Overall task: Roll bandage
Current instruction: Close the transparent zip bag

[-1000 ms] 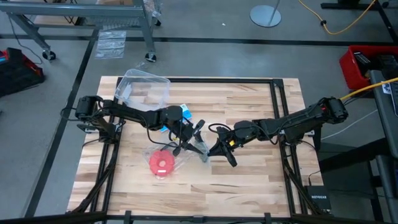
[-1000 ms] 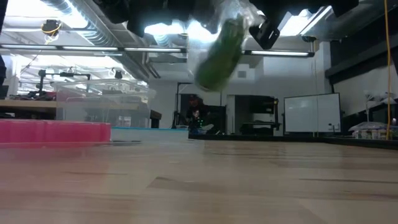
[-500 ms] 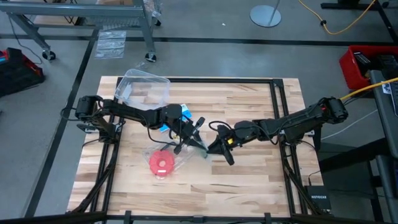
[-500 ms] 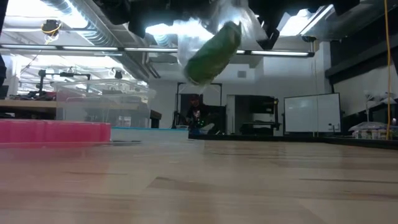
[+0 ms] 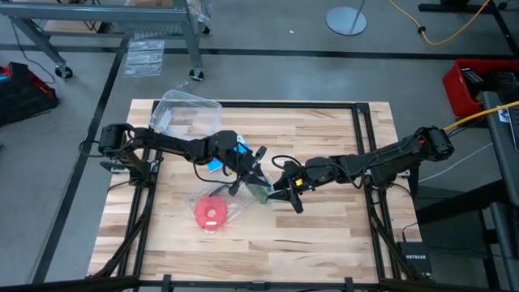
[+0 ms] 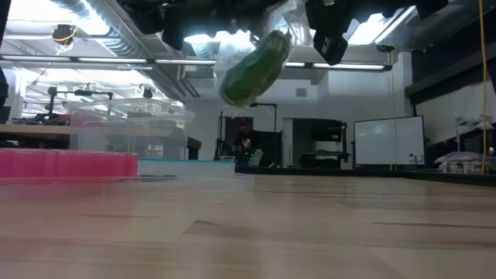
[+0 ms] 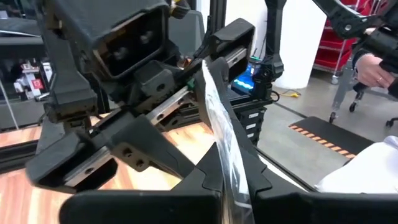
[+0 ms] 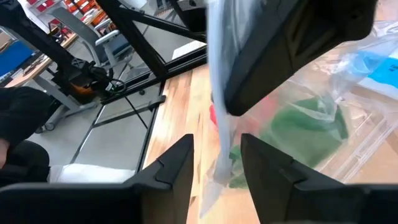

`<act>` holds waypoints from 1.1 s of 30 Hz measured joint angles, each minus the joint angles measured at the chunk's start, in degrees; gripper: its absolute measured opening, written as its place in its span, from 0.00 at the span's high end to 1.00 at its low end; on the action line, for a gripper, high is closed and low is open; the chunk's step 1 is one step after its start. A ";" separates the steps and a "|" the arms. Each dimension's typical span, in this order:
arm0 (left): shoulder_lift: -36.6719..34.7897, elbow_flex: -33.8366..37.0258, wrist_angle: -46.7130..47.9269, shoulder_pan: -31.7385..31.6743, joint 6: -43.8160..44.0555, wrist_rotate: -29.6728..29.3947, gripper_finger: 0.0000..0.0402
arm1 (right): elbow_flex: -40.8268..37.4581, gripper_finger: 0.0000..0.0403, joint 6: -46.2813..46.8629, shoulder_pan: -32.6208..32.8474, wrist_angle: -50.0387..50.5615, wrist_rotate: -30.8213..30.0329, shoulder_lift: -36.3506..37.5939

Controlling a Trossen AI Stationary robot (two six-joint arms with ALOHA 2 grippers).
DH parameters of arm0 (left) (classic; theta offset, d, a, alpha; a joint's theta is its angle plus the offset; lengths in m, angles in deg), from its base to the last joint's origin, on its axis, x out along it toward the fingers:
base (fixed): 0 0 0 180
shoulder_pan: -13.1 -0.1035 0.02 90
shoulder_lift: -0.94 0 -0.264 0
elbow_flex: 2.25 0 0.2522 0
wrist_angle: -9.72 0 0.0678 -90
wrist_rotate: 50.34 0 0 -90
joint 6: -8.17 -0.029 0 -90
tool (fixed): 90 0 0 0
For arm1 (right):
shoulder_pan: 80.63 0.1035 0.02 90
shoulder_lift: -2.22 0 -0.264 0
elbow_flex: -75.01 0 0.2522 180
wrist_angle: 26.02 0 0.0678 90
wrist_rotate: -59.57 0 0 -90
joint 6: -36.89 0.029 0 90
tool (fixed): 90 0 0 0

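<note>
The bandage (image 6: 249, 68) is a dark green bundle inside a clear plastic bag (image 6: 232, 48), and in the low view I see it hanging in the air in the upper middle of the frame, well above the wooden table (image 6: 310, 232). In the high view the bag with the green bundle (image 5: 260, 191) is at the centre of the table, between the two grippers.

The left gripper (image 5: 250, 169) comes from the left of the frame, and its fingers are closed tight on the plastic bag; in the left wrist view I see the clear film (image 7: 225, 146) pinched between them. The right gripper (image 5: 284, 195) comes from the right and is just beside the bag. Its fingers (image 8: 171, 165) stand apart in the right wrist view, and the edge of the bag hangs in the gap between them.

A red round disc (image 5: 211, 214) lies on the table in the lower left of the centre. A clear plastic container (image 5: 188, 116) stands near the upper left edge of the table.
</note>
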 joint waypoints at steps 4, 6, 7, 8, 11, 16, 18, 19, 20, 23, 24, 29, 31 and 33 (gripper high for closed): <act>-0.08 0.00 0.29 -0.05 -0.11 0.00 1.00 | 0.00 0.66 0.00 0.00 0.14 0.09 0.00; -0.10 0.00 0.35 -0.04 -0.13 0.00 1.00 | 0.00 0.68 -0.02 0.00 0.24 0.33 0.00; -0.20 0.00 0.42 -0.04 -0.14 0.00 1.00 | 0.00 0.70 -0.02 0.00 0.42 0.37 0.00; -0.24 0.00 0.46 -0.04 -0.18 0.00 1.00 | 0.00 0.73 -0.02 0.00 0.76 0.39 0.00; -0.60 0.00 0.70 -0.31 -0.14 -0.01 1.00 | 0.00 0.83 -0.02 0.00 2.56 0.44 0.00; -1.25 0.00 0.92 -0.98 -0.17 -0.02 1.00 | 0.02 0.96 -0.07 0.00 3.26 0.44 0.00; -1.63 0.00 1.36 -1.14 -0.18 -0.02 1.00 | 0.02 0.94 -0.04 0.00 2.66 0.52 0.00; -1.70 0.00 1.33 -1.15 -0.17 -0.02 1.00 | 0.02 0.91 -0.04 0.00 2.28 0.85 0.00; -1.73 0.00 1.37 -1.16 -0.19 -0.02 1.00 | 0.02 0.89 -0.03 0.00 2.09 0.92 0.00; -1.73 0.00 1.95 -1.16 -0.18 -0.03 1.00 | 0.02 0.81 -0.04 0.00 2.05 1.07 -0.02; -1.73 0.00 2.12 -1.16 -0.17 -0.02 1.00 | 0.02 0.79 -0.02 0.00 1.94 1.07 -0.02; -1.73 0.00 2.25 -1.11 -0.16 -0.02 1.00 | 0.02 0.74 -0.02 0.00 1.60 1.07 -0.02; -1.73 0.00 2.28 -1.11 -0.02 -0.02 1.00 | 0.02 0.74 -0.02 0.00 1.53 1.07 -0.02; -1.73 0.00 2.32 -1.11 0.00 0.03 1.00 | 0.02 0.74 -0.02 0.00 1.53 1.07 -0.02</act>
